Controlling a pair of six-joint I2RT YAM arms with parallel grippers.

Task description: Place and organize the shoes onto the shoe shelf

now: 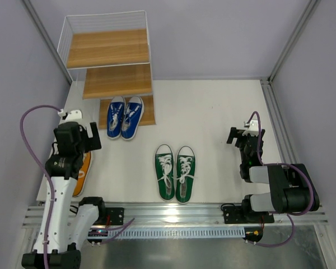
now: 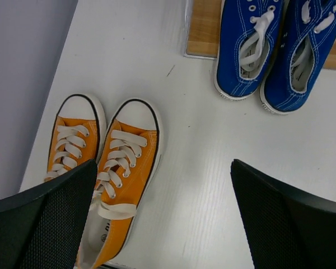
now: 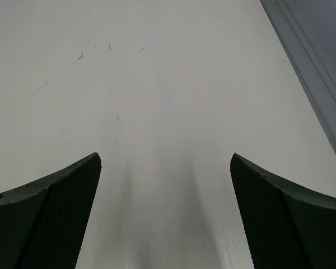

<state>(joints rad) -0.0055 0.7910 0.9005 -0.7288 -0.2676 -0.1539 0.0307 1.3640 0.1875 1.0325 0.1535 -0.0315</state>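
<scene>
The top view shows the whole scene. The shoe shelf stands at the far left of the tabletop, with three wooden boards like steps. The blue shoes sit side by side on the lowest board, toes toward the shelf. The green shoes lie side by side on the tabletop in the middle, between the two arms. Only the top view shows them. In that view the left arm hides most of the orange shoes, so only a bit of one peeks out. The left wrist view shows much more. There the orange shoes lie close together on the tabletop next to the left wall, toes pointing away. That view also shows that the heels of the blue shoes stick out past the front edge of the board. The left gripper hangs above the orange shoes with its fingers wide apart and nothing between them. The right gripper is far off on the right side, fingers wide apart too and holding nothing. Its wrist view shows only bare tabletop and a metal rail along the right edge.
</scene>
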